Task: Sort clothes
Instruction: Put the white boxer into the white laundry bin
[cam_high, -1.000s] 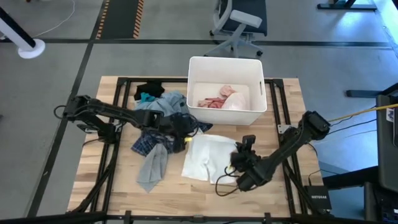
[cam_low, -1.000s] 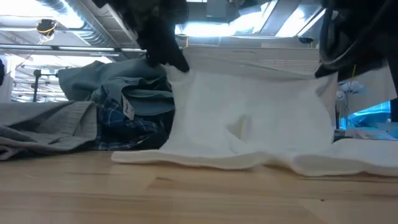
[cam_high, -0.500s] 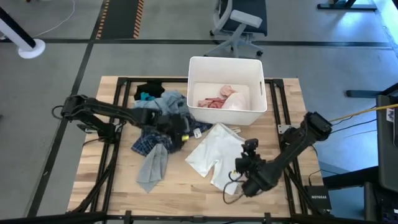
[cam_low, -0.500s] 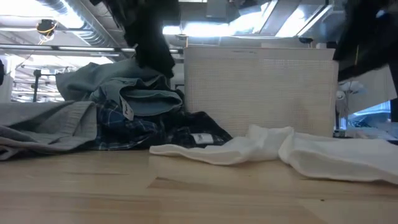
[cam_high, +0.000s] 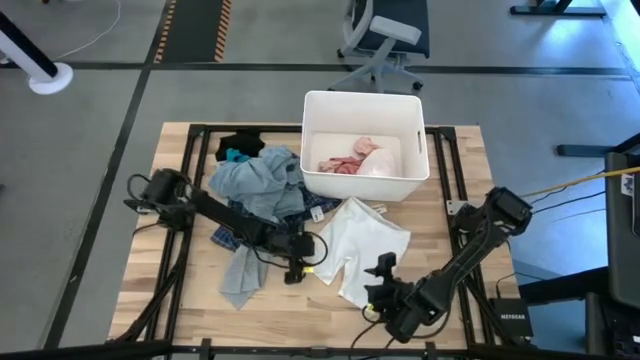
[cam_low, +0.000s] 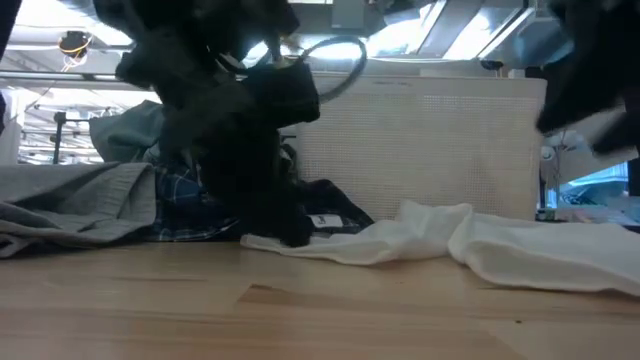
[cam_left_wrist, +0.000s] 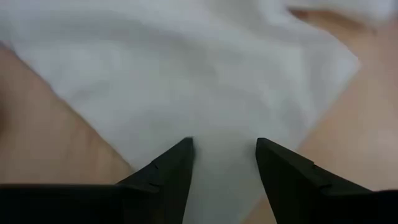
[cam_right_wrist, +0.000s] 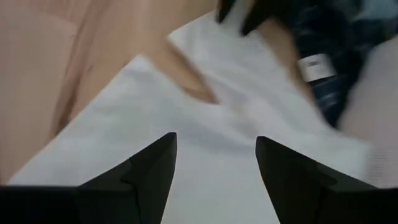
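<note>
We see a grey floor around the wooden table. An office chair stands beyond it. Ceiling lights glow overhead.

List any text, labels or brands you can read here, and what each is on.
"NETGEAR": on the dark box by the table's right edge, small and only just readable.
White tag on the plaid garment: print too blurred to read.
Nothing else legible.

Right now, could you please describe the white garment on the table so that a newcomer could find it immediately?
Start at the white bin on the wooden table. Just in front of it, right of the heaped clothes, the white garment lies spread flat. It is the only white, laid-out piece; its neighbours are blue, plaid or grey.
</note>
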